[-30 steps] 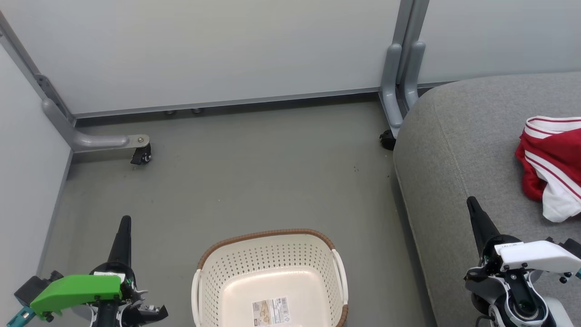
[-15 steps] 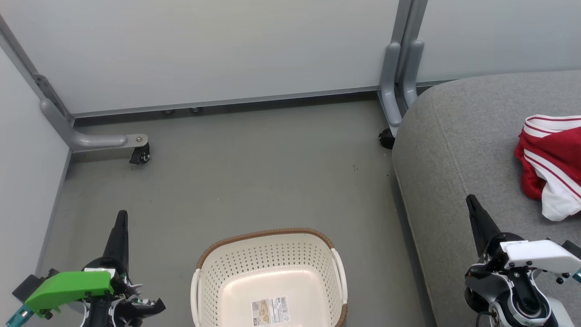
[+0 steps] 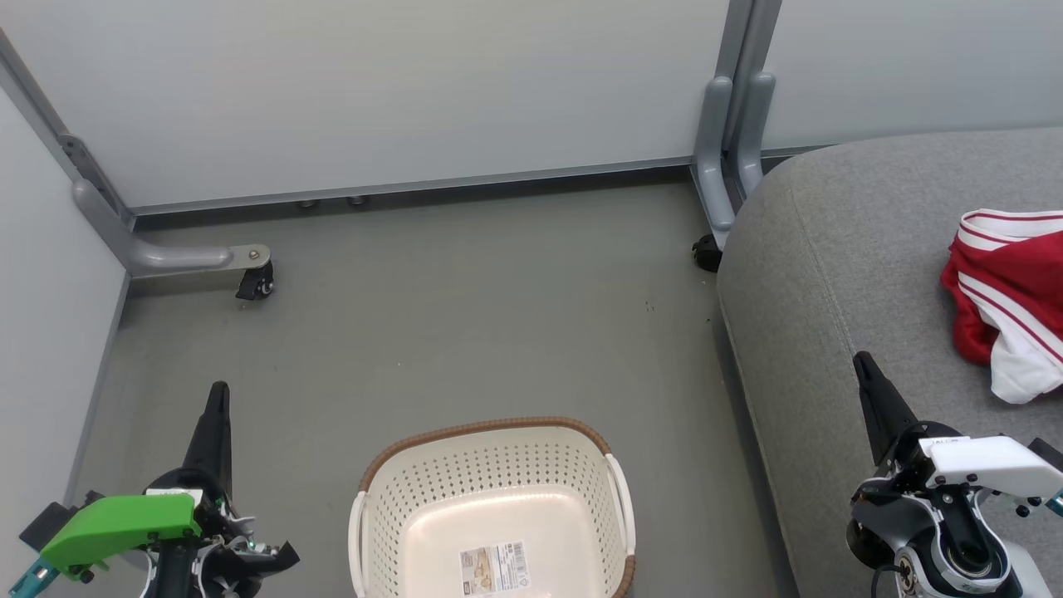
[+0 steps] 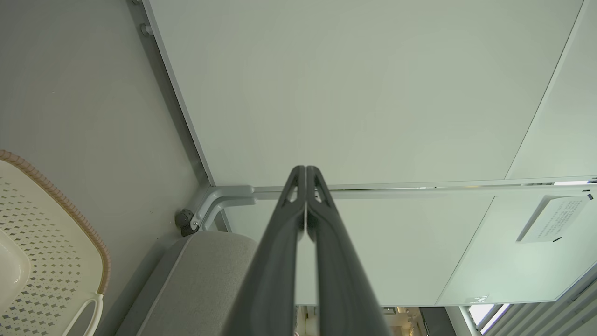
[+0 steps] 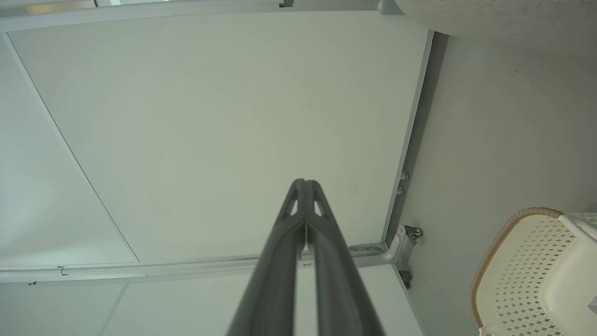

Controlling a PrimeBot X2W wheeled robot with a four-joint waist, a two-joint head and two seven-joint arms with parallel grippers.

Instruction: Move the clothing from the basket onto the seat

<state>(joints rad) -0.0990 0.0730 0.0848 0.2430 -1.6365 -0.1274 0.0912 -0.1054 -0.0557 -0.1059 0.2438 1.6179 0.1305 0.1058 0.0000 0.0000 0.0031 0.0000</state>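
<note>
Basket (image 3: 490, 473) looks empty; clothing (image 3: 1001, 291) lies on the seat (image 3: 830, 274). Left gripper (image 3: 219, 390) and right gripper (image 3: 861, 360) have fingers pressed together; I'd park them clear of the fabric.

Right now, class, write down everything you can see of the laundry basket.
The basket is cream-white plastic, a rounded rectangle with perforated walls, a brown woven-look rim and white loop handles on both sides. It stands upright on the grey floor, left of the grey seat and apart from it. A paper label is stuck to its smooth bottom; nothing else lies in the part that shows. Its near end is cut off by the picture's edge.
</note>
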